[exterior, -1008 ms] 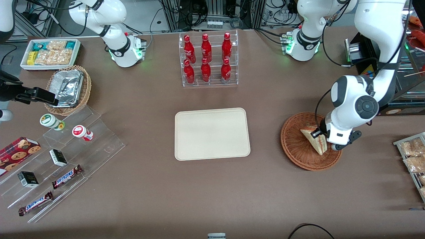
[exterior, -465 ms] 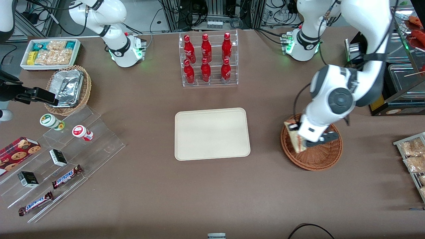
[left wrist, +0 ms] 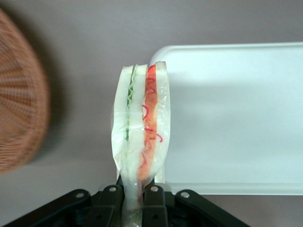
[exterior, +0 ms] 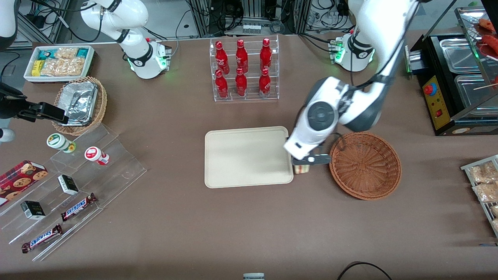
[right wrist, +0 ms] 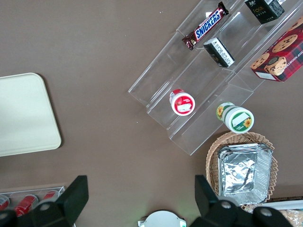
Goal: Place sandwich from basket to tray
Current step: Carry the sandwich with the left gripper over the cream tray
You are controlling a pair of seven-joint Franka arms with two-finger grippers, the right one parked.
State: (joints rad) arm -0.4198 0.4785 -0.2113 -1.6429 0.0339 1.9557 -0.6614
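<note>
The wrapped sandwich (left wrist: 141, 132) hangs from my left gripper (left wrist: 138, 194), whose fingers are shut on its thin end; green and red filling show along its edge. In the front view the gripper (exterior: 302, 162) is in the air between the tray (exterior: 241, 171) and the basket (exterior: 365, 165), just off the tray's rim, and only a bit of the sandwich (exterior: 301, 169) shows beneath it. The reddish-brown basket (left wrist: 19, 127) holds nothing. The cream tray (left wrist: 236, 118) is bare.
A clear rack of red bottles (exterior: 243, 70) stands farther from the front camera than the tray. Toward the parked arm's end are clear stepped shelves with snacks (exterior: 70, 182), a tan basket of foil trays (exterior: 79, 105) and a white bin (exterior: 58, 62). A metal appliance (exterior: 459, 77) stands at the working arm's end.
The gripper has lifted the sandwich out of the basket and carried it sideways to the tray's near rim. The basket is now without contents.
</note>
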